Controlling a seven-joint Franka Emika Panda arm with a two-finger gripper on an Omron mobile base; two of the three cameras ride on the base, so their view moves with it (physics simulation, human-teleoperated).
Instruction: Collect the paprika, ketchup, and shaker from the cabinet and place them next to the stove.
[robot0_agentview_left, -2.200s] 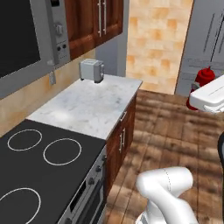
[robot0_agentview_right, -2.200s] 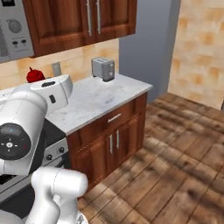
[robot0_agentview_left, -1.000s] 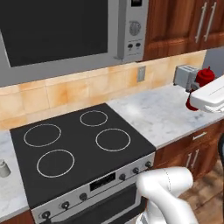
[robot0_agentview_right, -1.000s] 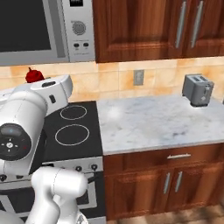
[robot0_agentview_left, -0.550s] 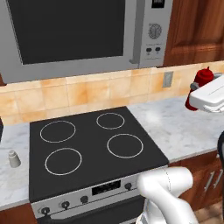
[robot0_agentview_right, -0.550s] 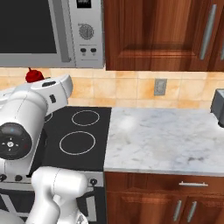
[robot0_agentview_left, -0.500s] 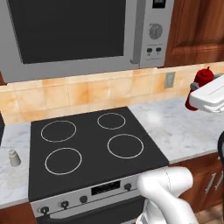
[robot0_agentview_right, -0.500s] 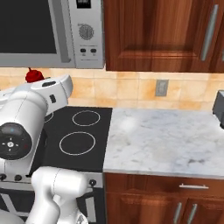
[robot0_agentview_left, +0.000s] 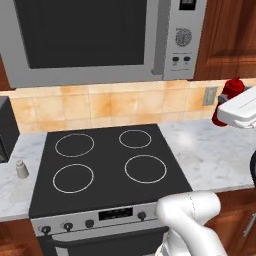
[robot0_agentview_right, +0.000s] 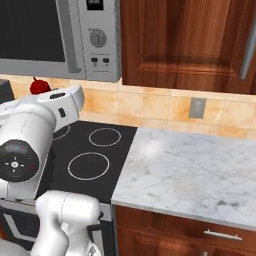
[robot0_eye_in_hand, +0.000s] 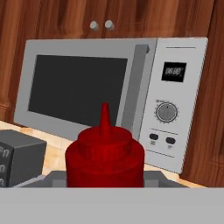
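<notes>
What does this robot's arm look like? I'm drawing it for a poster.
The arm is glossy white, built of rounded tubular links with bulging elbows. A dark grey round joint cap carries a small teal dot. The hand's casing is white and boxy. No cables or lettering show.

The stove (robot0_agentview_left: 107, 165) has a black glass top with four white rings and a steel front with dark knobs. Left of it, the shaker (robot0_agentview_left: 21, 168) is pale grey-white on white-grey marbled counter (robot0_agentview_left: 210, 152). The ketchup (robot0_eye_in_hand: 105, 155) is red all over. Above the stove, the microwave (robot0_agentview_left: 100, 40) is silver with a black window; the tiles (robot0_agentview_left: 100, 107) are mottled orange-tan. The cabinets (robot0_agentview_right: 185, 45) are reddish-brown wood.
</notes>
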